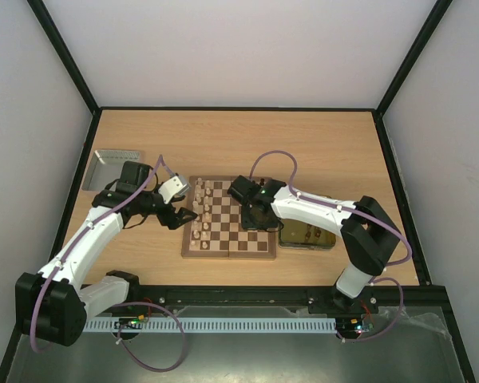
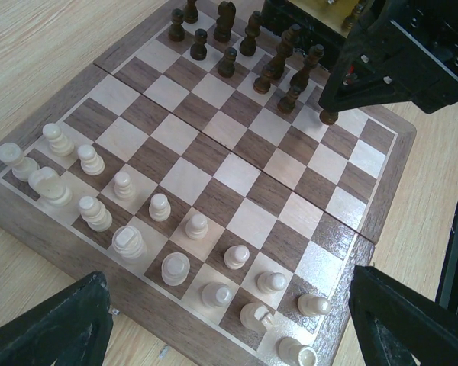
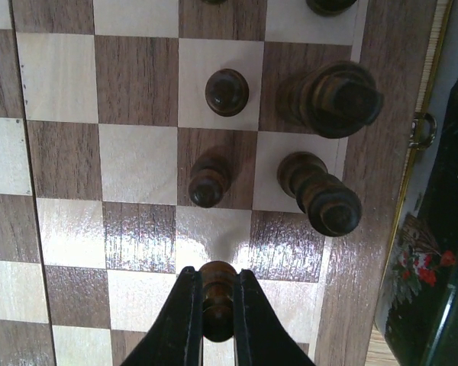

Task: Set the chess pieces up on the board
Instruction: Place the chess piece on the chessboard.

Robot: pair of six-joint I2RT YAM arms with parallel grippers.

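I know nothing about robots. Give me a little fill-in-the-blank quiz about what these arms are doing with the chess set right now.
1. The chess piece pinched in the right gripper is ___ in colour.
2. The left gripper is ___ and holds nothing.
3. The pale pieces stand on the side of the board nearest the ___ gripper.

Missing words: dark; open; left.

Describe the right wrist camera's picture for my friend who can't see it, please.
Looking straight down, the right gripper is shut on a small dark pawn near the edge of the chessboard. Several more dark pieces stand on squares just beyond it.
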